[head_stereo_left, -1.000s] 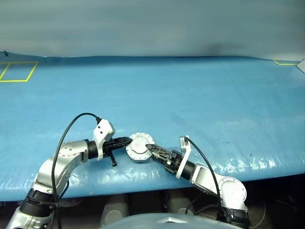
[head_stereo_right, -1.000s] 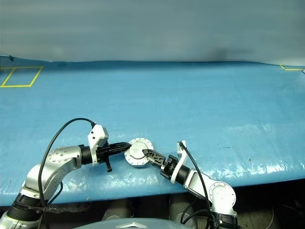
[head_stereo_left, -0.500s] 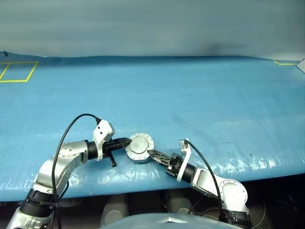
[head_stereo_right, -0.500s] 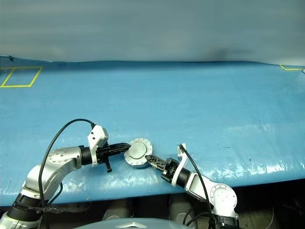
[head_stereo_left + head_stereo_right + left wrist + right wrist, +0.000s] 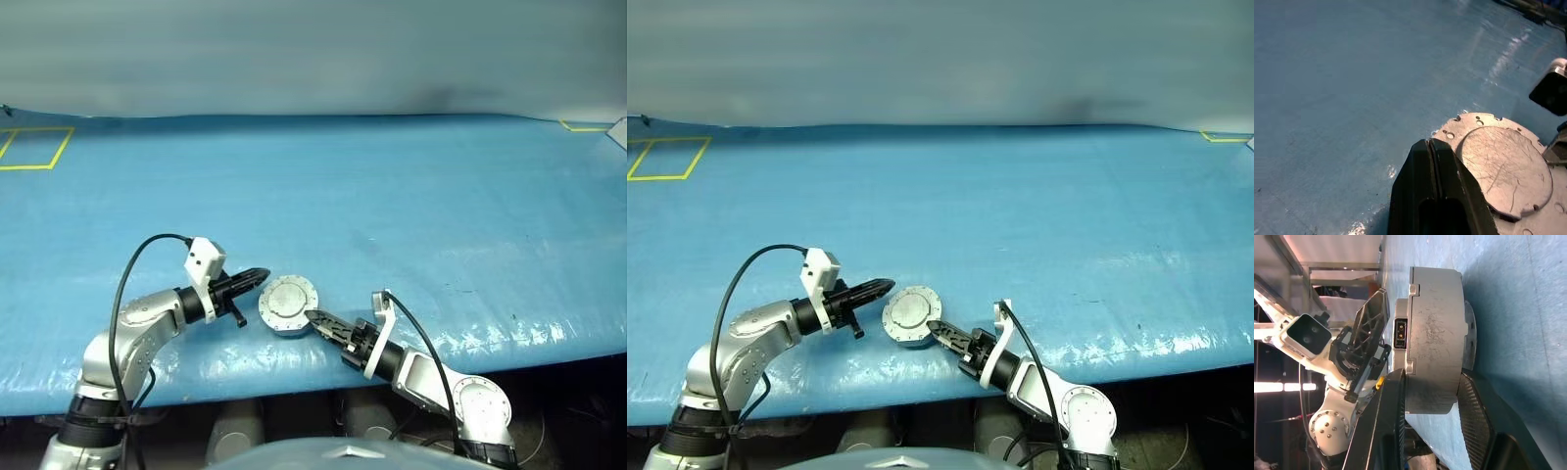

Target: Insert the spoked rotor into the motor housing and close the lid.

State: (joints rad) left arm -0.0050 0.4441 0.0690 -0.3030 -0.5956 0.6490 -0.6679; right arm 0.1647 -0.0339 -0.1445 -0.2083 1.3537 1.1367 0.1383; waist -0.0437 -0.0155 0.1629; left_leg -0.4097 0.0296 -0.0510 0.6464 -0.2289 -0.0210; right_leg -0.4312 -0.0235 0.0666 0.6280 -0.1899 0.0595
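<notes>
The motor housing [image 5: 282, 326] rests on the blue table near its front edge, a round silver cup with the lid [image 5: 287, 297] lying shut on it, plain grey face up. Whatever is inside is covered, so the spoked rotor is hidden. My right gripper [image 5: 313, 317] reaches in from the right and is shut on the housing's near edge; in the right wrist view its fingers [image 5: 1393, 396] flank the housing wall [image 5: 1435, 333]. My left gripper [image 5: 261, 275] hovers just left of the housing, shut and holding nothing, with the lid [image 5: 1506, 171] beside its tips [image 5: 1429, 142].
The blue table cover [image 5: 392, 196] stretches far back. A yellow tape square [image 5: 34, 147] marks the far left and a yellow corner [image 5: 586, 127] the far right. The table's front edge [image 5: 294, 377] runs close below the housing.
My left gripper has drawn back from the housing's left edge and rolled. The right gripper's jaws have narrowed onto the housing's near edge.
</notes>
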